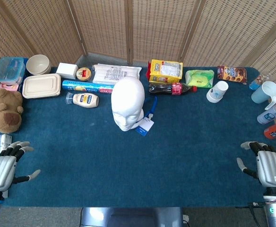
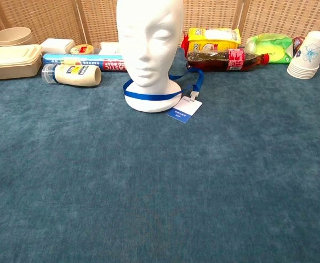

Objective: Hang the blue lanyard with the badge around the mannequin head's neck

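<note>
The blue lanyard (image 2: 152, 93) is looped around the bottom of the white mannequin head (image 2: 149, 49), down where the neck meets the table, so the job looks done. One end of the strap runs off to the side toward the cola bottle (image 2: 226, 59), and the badge (image 2: 184, 111) lies flat on the blue table cloth (image 2: 160, 186) just beside the head. The strap looks soft and floppy, like a ribbon, and very light, so it would bend and slide if pushed. The badge looks like a thin, stiff card and is also light. If it needed fixing, the best place to hold it would probably be the loose bit of strap near the clip, or the edge of the badge, with a gentle pinch. The head looks like light foam and could tip over if the strap were pulled hard. Both hands are far from it, down at the near edge of the table. The left hand (image 1: 3, 170) holds nothing and its fingers are spread apart. The right hand (image 1: 269, 166) holds nothing too, with its fingers apart. A mayonnaise bottle (image 2: 72, 74) lies on its side to the left of the head.
</note>
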Motion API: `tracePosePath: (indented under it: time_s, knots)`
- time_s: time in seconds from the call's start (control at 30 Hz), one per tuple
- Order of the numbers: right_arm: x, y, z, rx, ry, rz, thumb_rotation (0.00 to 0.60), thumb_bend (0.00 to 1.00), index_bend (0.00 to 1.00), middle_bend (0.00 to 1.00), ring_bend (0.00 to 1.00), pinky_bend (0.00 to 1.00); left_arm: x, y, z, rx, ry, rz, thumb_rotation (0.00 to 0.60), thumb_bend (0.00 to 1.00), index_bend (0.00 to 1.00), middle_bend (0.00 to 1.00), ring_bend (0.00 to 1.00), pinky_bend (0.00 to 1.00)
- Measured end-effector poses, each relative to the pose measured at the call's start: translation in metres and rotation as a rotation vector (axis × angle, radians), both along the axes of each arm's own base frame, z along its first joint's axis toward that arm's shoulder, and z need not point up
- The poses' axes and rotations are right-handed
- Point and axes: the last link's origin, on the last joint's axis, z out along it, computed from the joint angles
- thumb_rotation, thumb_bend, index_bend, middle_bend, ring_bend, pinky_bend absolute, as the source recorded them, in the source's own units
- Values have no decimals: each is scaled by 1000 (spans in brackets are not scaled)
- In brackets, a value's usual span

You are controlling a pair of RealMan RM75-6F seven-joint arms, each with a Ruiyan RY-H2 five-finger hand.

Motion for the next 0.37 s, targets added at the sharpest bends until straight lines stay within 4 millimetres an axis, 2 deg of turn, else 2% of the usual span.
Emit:
tracePosePath:
  time_s: [0.2,0.37]
  knots:
    - [-6,19,2,2,23,-40,522,355,400,436,382,309,1,-11,3,-12,-11,19,469,131,313,234,173,230]
    - [-8,25,3,0,16,-40,524,355,402,437,382,309,0,-12,12,18,-19,28,467,130,314,235,173,230]
